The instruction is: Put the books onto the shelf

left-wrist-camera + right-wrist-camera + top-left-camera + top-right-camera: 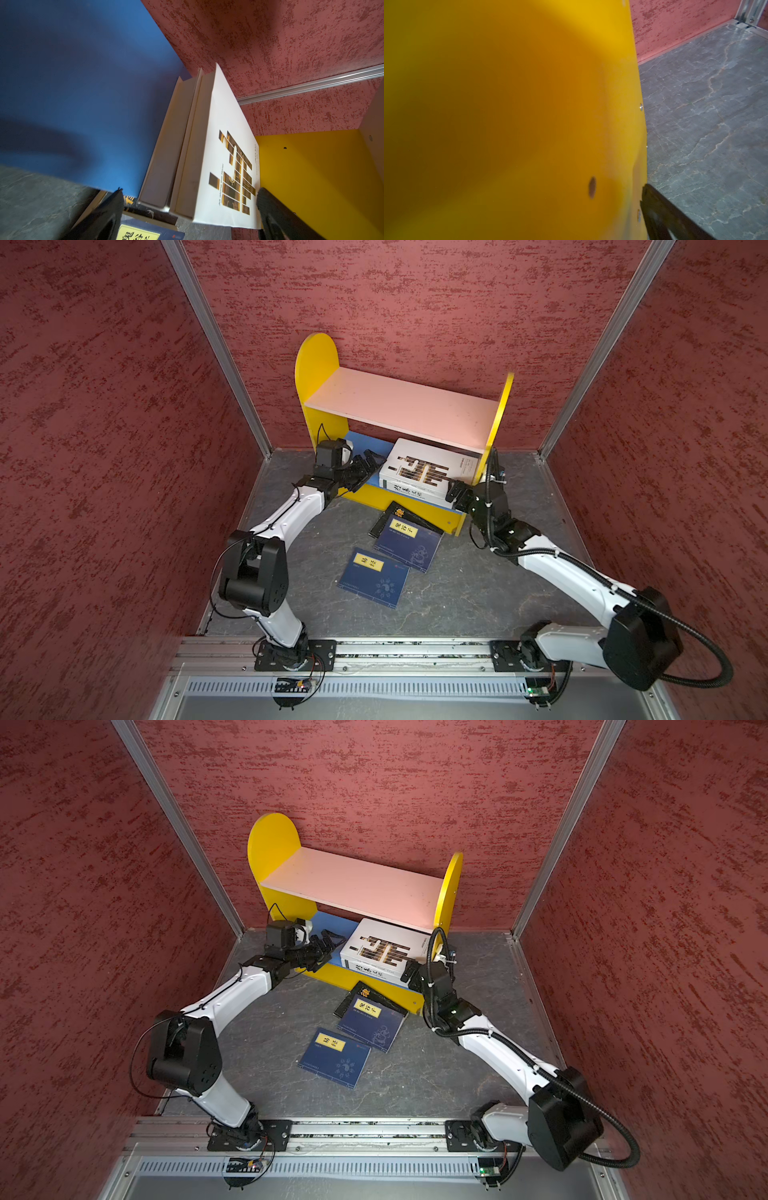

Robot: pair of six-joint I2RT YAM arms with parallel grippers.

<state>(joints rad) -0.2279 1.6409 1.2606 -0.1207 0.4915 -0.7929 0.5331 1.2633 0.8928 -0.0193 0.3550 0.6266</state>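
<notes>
Grey stone-look floor ringed by red walls holds everything. Farthest out in front of the shelf lies one navy book, flat and alone. Closer to the shelf, a second navy book lies across the black book, whose far edge sits at the shelf's front lip. Three books are thus not yet shelved.

At the shelf's front right corner, the right gripper stands spread and empty, just beside the white stack and the yellow side panel. The right wrist view is nearly all yellow, with one finger close to the panel; whether it touches, I cannot tell.

On the shelf's blue board the two white books lie flat, one on the other, hard against the right panel and jutting past the front lip. Left of them over that board, the left gripper is also spread, holding nothing. The pink board above is bare.

Likely troubles:
- A brush from either gripper could drag the overhanging stack off the lip onto the black book.
- The right arm, so near the panel, could shove the whole shelf.
- The thin, flat navy books give little edge to pinch; fingers may scrape the floor or slip.
- Lifting the overlapping pair could pull both books at once.
</notes>
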